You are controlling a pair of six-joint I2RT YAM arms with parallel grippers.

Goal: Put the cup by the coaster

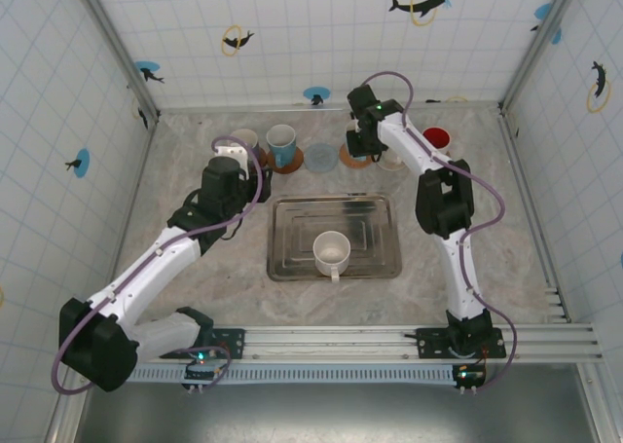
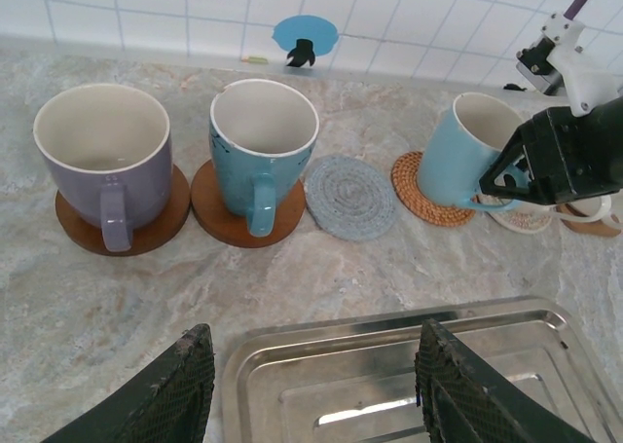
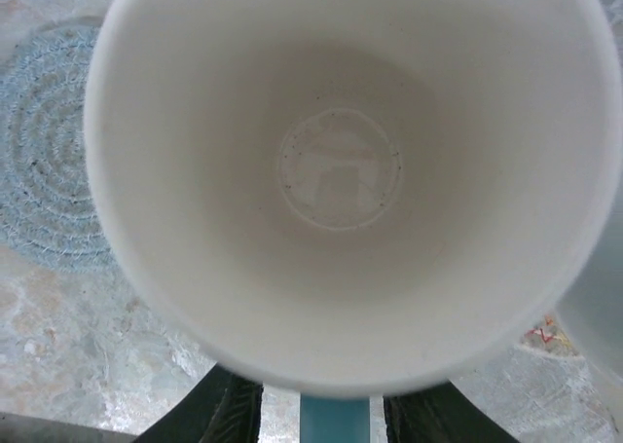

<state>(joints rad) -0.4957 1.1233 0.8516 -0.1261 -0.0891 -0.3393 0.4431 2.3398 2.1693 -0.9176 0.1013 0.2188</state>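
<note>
Nearest to us, a white cup [image 1: 331,251] stands upright in the steel tray [image 1: 282,260] at mid-table, its handle pointing toward the arm bases. At the tray's far-left corner we see the left gripper [image 2: 313,336] hanging released, its fingers partly open, facing the back row. There, from left to right, a purple cup [image 2: 102,151] and a teal cup [image 2: 261,141] each sit on a wooden coaster [image 2: 224,224], and a grey-blue woven coaster [image 2: 348,198] lies flat just beside them. Next along, the right gripper [image 3: 326,419] is opening around the handle of the light blue cup [image 2: 458,151]. That cup is at the orange woven coaster [image 2: 415,185], upright, and we cannot tell whether its base rests fully there. A red cup [image 1: 436,138] stands farther right by the back wall.
</note>
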